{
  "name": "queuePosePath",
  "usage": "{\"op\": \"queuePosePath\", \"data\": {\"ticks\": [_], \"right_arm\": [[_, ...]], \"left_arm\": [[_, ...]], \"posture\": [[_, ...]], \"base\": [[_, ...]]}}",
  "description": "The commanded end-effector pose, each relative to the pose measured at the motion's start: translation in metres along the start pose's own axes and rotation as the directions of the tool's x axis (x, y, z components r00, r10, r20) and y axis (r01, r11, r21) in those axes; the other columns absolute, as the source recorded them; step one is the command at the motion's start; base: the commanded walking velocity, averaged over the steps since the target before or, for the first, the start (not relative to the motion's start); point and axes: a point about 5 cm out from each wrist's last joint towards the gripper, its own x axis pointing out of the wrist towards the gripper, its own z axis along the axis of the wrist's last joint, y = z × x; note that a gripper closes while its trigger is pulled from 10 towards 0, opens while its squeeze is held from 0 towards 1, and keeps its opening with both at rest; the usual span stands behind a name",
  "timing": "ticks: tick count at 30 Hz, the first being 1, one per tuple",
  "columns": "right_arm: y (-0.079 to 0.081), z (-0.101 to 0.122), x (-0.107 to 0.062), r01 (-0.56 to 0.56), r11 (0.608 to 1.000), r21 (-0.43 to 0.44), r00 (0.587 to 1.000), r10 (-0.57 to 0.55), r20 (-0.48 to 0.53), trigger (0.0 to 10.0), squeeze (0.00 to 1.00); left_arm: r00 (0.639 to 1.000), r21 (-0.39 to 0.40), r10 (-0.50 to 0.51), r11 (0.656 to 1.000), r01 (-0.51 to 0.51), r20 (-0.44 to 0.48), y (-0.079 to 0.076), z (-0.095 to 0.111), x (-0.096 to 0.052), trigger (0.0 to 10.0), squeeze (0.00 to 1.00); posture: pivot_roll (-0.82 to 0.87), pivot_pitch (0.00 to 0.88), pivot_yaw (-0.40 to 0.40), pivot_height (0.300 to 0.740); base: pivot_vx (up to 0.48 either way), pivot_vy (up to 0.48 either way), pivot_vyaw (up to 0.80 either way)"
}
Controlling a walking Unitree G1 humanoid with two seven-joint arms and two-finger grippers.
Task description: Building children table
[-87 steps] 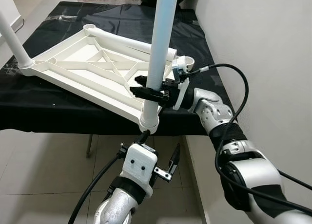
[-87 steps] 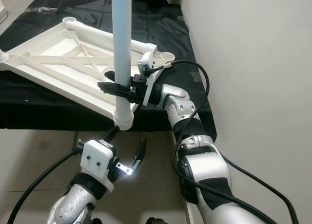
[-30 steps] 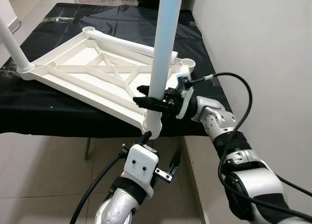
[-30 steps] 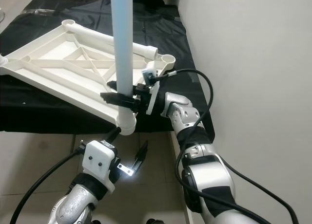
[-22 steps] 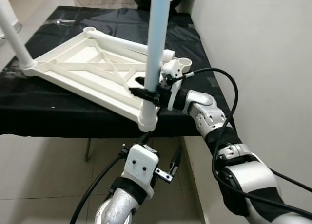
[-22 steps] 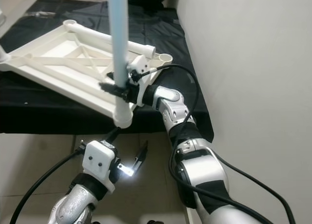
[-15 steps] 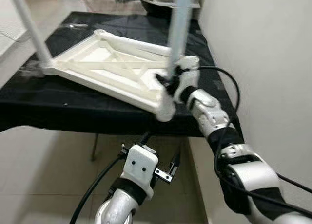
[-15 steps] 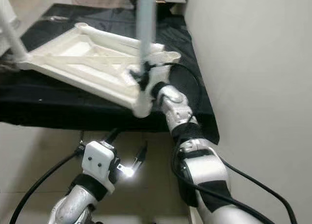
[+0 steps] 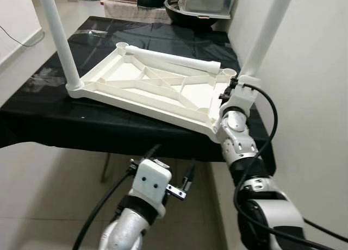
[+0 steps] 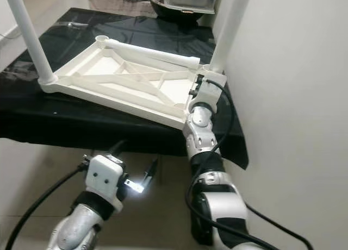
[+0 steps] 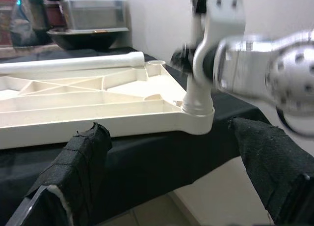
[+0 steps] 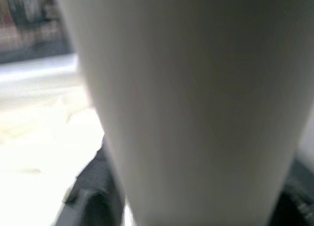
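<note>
Worktop (image 9: 49, 122), black-draped: carries upturned white tabletop (image 9: 147, 89), one leg (image 9: 60, 41) standing at near-left corner, spare leg (image 9: 174, 58) lying along back edge. Near-right leg (image 9: 266, 35): tilted further toward wall than a second ago, likely working into socket. Right end effector (image 9: 231, 89): pinching that leg at base. Left end effector (image 11: 171, 177): spread, low before worktop edge.

Silver jointed arms with black bands, white wrist housings and looping black cables; left tool (image 9: 179, 186) has black fingers (image 11: 81, 155) with taped pads.
</note>
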Motion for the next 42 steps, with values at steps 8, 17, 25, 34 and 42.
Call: {"op": "queuePosePath", "data": {"ticks": [8,17,25,34,42], "right_arm": [[0.021,0.014,0.0,-0.515,0.852,0.089,0.857,0.513,0.047,10.0,0.0],[0.028,0.021,-0.039,-0.985,0.131,0.113,0.129,0.991,-0.03,10.0,0.0],[0.04,0.024,-0.048,-0.984,-0.131,0.118,-0.14,0.988,-0.071,10.0,0.0],[0.058,0.018,-0.04,-0.998,0.068,0.015,0.066,0.991,-0.117,0.0,0.0],[0.048,0.017,-0.004,-0.719,0.691,-0.067,0.694,0.712,-0.102,0.0,0.0]], "left_arm": [[1.0,0.016,0.001,1.0,0.0,-0.007,0.004,-0.003,-0.001,10.0,0.0],[1.0,0.019,-0.001,1.0,0.001,-0.006,0.006,-0.001,-0.001,10.0,0.0],[1.0,0.009,-0.016,1.0,0.016,-0.001,0.005,0.001,-0.001,10.0,0.0],[1.0,0.012,-0.019,1.0,0.019,-0.001,0.005,0.0,-0.002,10.0,0.0],[1.0,0.005,-0.025,1.0,0.025,-0.003,0.002,-0.001,-0.001,10.0,0.0]], "posture": [[0.11,0.171,-0.096,0.74],[0.12,0.181,-0.098,0.74],[0.12,0.187,-0.101,0.74],[0.13,0.167,-0.1,0.74],[0.11,0.172,-0.096,0.74]], "base": [[0.0,0.0,0.0],[0.0,0.0,0.0],[0.0,0.0,0.0],[0.0,0.0,0.0],[0.0,0.0,0.0]]}}
